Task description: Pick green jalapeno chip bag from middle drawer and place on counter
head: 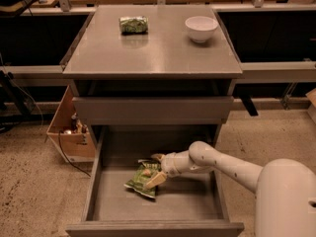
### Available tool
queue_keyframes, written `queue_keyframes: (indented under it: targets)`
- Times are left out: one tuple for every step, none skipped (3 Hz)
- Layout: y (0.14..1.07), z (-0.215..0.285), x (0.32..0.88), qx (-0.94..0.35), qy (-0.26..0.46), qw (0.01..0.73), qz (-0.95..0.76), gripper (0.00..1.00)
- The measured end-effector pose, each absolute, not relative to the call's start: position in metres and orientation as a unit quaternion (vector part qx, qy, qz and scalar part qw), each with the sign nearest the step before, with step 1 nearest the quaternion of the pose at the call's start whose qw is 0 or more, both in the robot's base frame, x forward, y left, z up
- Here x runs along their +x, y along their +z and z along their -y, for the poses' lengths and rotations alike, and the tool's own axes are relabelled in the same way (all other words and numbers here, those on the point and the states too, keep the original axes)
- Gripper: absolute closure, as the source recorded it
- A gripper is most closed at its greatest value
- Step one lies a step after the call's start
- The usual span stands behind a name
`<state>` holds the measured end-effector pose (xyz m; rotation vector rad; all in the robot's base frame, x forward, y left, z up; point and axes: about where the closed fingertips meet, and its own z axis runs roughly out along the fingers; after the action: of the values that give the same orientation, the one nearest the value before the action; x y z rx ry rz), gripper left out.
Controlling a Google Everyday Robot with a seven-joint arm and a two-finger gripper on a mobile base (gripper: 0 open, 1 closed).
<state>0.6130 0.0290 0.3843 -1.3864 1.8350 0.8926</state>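
Note:
The green jalapeno chip bag [140, 182] lies crumpled on the floor of the open middle drawer [187, 204], left of centre. My gripper [153, 170] reaches into the drawer from the right, low over the bag's right end. Its pale fingers [155, 179] are spread apart, with the bag's upper corner between them. The bag still rests on the drawer floor. The grey counter [153, 53] is the cabinet top above.
A roll-shaped green package [133, 24] and a white bowl [201, 27] stand at the back of the counter. A shallower shut drawer [153, 110] sits above the open one. A cardboard box [69, 132] stands on the floor at left. Wooden tables lie behind.

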Motion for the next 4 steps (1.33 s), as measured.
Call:
queue_keyframes:
  targets:
    - [0.387, -0.025, 0.613, -0.524, 0.332, 0.345, -0.705, 0.49]
    - [0.391, -0.023, 0.611, -0.522, 0.327, 0.352, -0.705, 0.72]
    - [0.410, -0.022, 0.605, -0.519, 0.320, 0.370, -0.701, 0.95]
    - [0.470, -0.026, 0.587, -0.526, 0.334, 0.390, -0.678, 1.00]
